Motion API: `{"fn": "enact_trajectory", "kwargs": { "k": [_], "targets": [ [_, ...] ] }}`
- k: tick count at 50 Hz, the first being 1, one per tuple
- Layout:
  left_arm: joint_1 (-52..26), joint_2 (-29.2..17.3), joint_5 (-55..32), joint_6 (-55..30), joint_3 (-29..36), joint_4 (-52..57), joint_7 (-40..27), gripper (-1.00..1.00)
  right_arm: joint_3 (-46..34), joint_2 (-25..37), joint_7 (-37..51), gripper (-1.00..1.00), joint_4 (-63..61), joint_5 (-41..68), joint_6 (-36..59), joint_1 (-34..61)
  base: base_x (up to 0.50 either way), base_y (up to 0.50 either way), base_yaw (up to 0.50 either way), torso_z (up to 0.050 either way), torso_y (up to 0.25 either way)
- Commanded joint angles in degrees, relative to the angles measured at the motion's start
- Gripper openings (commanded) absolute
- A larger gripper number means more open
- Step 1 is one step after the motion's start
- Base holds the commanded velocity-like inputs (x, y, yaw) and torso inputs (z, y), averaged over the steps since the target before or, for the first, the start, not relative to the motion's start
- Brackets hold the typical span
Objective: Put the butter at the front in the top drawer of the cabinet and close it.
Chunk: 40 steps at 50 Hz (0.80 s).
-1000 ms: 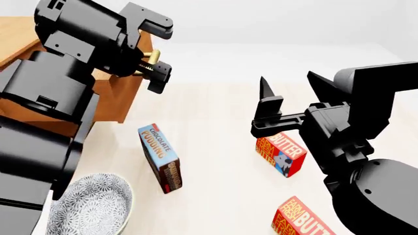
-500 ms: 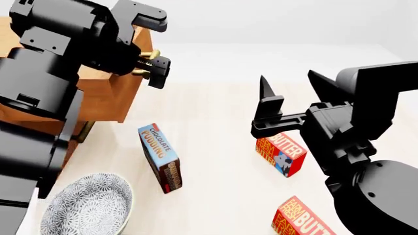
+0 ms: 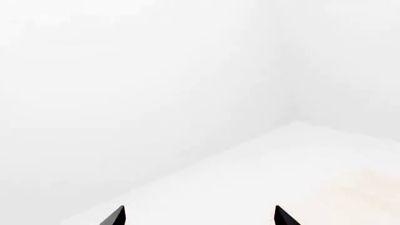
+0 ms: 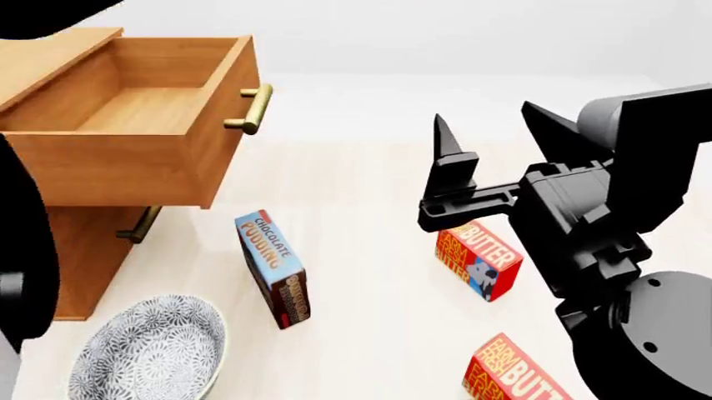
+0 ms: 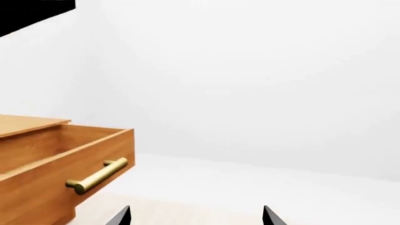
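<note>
The top drawer of the light-brown cabinet stands pulled open and empty, its brass handle free. It also shows in the right wrist view. Two red-orange butter cartons lie on the floor: one below my right gripper, the nearer one at the view's lower edge, partly cut off. My right gripper is open and empty, above the farther carton; its tips frame the right wrist view. My left gripper is open, facing only white floor and wall, and is outside the head view.
A blue chocolate pudding box stands on the floor between the cabinet and the butter. A patterned bowl sits at the lower left. A lower drawer's handle shows under the open drawer. Part of my left arm covers the left edge.
My left gripper has let go of the drawer handle and moved up and left out of the head view. The open drawer now shows in full. The right gripper has barely shifted.
</note>
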Motion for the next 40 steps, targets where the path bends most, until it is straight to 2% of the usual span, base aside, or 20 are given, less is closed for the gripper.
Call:
{"fn": "enact_trajectory", "kwargs": {
  "k": [1, 4, 9, 12, 16, 20, 25, 27, 30, 34, 36, 40],
  "targets": [
    [16.53, -10.79, 0.17, 6.4, -5.56, 37.36, -8.28, 1.0, -0.68, -0.14, 0.03, 1.0, -0.17, -0.41, -0.22, 0.24, 0.0, 0.0, 0.0, 0.0, 0.0],
    [24.21, -13.6, 2.77, 11.04, -6.84, 43.14, -10.14, 1.0, -0.76, -0.04, -0.55, 1.0, -0.03, -1.19, -0.57, -0.16, 0.0, 0.0, 0.0, 0.0, 0.0],
    [38.13, -16.15, 0.15, 10.08, -14.03, 52.38, -13.95, 1.0, -0.27, 0.53, 0.02, 1.0, -0.62, -0.58, -0.7, 0.07, 0.0, 0.0, 0.0, 0.0, 0.0],
    [49.53, -20.28, 3.73, 16.84, -15.41, 57.02, -14.39, 1.0, 0.46, 1.19, 1.36, 1.0, -1.44, 0.88, -0.6, 0.67, 0.0, 0.0, 0.0, 0.0, 0.0],
    [65.6, -30.97, 0.27, 34.77, -14.29, 57.23, -22.8, 1.0, 0.81, 2.59, 4.14, 1.0, -1.97, 3.75, 0.6, 3.47, 0.0, 0.0, 0.0, 0.0, 0.0],
    [79.95, -32.63, 1.44, 43.71, -18.9, 56.57, -21.41, 1.0, -1.38, 4.92, 8.0, 1.0, -0.63, 9.72, 4.43, 9.86, 0.0, 0.0, 0.0, 0.0, 0.0],
    [90.58, -36.75, 4.43, 50.95, -21.4, 57.12, -22.15, 1.0, -5.29, 8.38, 13.54, 1.0, 3.4, 19.96, 8.6, 20.15, 0.0, 0.0, 0.0, 0.0, 0.0],
    [94.89, -36.87, 5.52, 54.21, -23.18, 56.88, -21.91, 1.0, -7.44, 10.01, 14.65, 1.0, 6.14, 23.74, 10.47, 24.35, 0.0, 0.0, 0.0, 0.0, 0.0],
    [99.99, -36.88, 8.17, 57.82, -24.62, 56.82, -21.38, 1.0, -10.27, 11.7, 12.65, 1.0, 10.58, 27.16, 13.89, 30.49, 0.0, 0.0, 0.0, 0.0, 0.0],
    [104.54, -36.64, 9.43, 61.55, -27.11, 56.53, -20.85, 1.0, -12.77, 12.58, 3.64, 1.0, 17.82, 26.27, 20.34, 37.93, 0.0, 0.0, 0.0, 0.0, 0.0],
    [106.39, -36.37, 9.88, 63.29, -28.45, 56.26, -20.35, 1.0, -12.89, 13.05, -3.2, 1.0, 19.74, 22.99, 23.34, 40.14, 0.0, 0.0, 0.0, 0.0, 0.0],
    [108.13, -36.22, 9.84, 65.48, -30.25, 55.89, -19.58, 1.0, -15.82, 15.59, -20.56, 1.0, 22.25, 9.12, 25.08, 42.62, 0.0, 0.0, 0.0, 0.0, 0.0]
  ]
}}
